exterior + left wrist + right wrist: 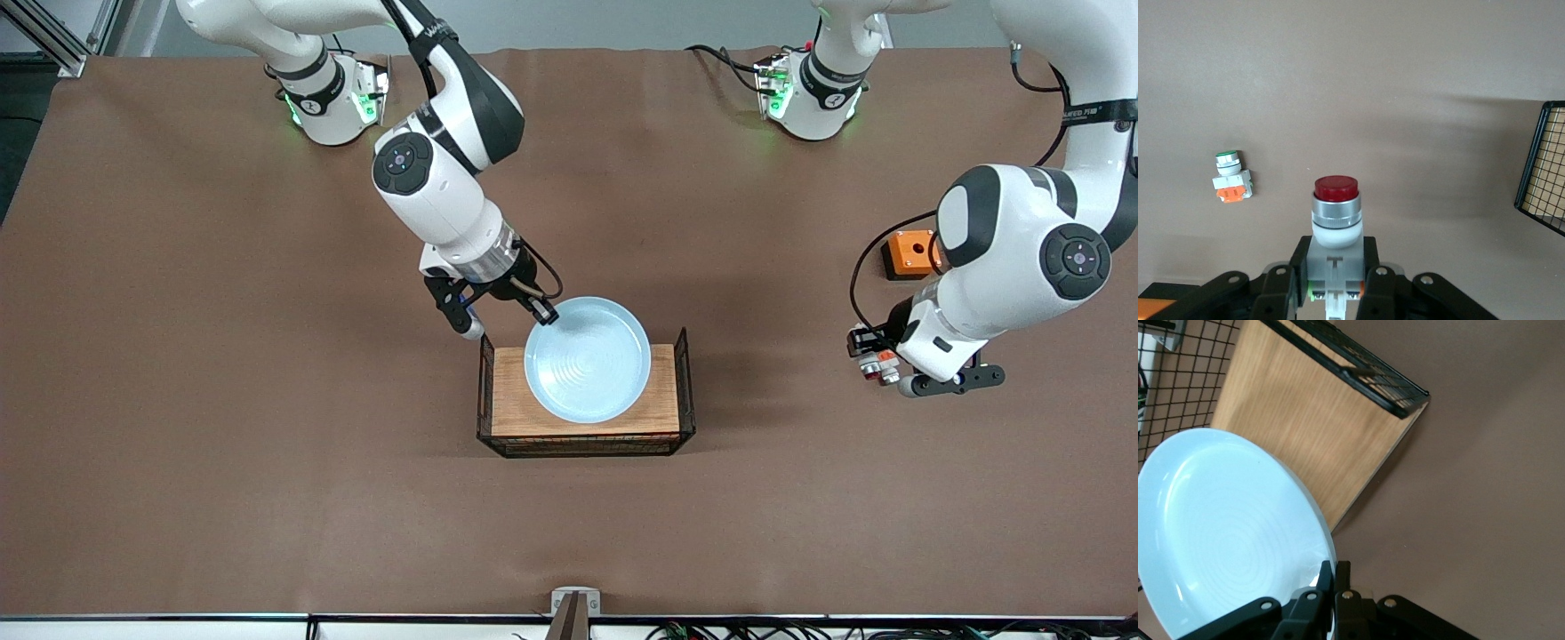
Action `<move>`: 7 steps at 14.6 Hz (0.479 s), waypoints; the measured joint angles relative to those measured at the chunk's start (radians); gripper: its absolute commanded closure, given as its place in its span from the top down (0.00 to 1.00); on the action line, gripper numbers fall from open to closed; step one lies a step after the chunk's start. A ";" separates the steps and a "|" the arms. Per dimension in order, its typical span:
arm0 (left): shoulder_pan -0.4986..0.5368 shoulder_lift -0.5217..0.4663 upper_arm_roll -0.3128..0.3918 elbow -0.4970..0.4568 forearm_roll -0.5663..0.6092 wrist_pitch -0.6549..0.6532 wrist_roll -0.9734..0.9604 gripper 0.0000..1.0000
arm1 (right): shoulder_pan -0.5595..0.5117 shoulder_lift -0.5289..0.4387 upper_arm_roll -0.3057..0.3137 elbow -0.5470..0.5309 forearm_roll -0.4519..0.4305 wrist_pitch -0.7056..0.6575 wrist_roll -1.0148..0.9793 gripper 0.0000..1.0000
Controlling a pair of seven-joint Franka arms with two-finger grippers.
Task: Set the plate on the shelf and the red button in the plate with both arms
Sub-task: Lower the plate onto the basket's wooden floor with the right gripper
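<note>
The pale-blue plate (587, 360) is over the wooden top of the wire rack (524, 400). My right gripper (544, 313) is shut on its rim at the edge toward the robots. In the right wrist view the fingers (1327, 577) pinch the plate (1225, 533) above the wood (1311, 420). I cannot tell if the plate touches the wood. My left gripper (876, 364) is above the table near the left arm's end, shut on the red button (1335, 207) by its white block body (1335, 267), red cap pointing away from the wrist.
An orange square box with a hole (909, 253) sits on the table beside the left arm. A similar small white-and-orange switch with a green cap (1230, 177) lies on the brown cloth. The rack's black wire end (1545, 167) shows in the left wrist view.
</note>
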 measured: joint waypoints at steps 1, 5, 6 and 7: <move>0.000 0.000 0.000 0.000 0.000 0.000 0.000 0.34 | 0.001 0.005 0.000 0.000 -0.001 0.013 0.000 0.00; 0.000 0.000 0.000 0.000 0.000 0.000 0.000 0.34 | 0.027 0.018 0.000 -0.045 -0.002 0.123 0.000 0.00; 0.000 0.000 0.000 0.000 0.000 0.000 0.000 0.34 | 0.033 0.020 0.000 -0.061 -0.002 0.149 0.000 0.00; 0.000 0.000 0.000 0.000 0.000 0.000 0.000 0.34 | 0.038 0.023 0.000 -0.069 -0.003 0.163 0.000 0.00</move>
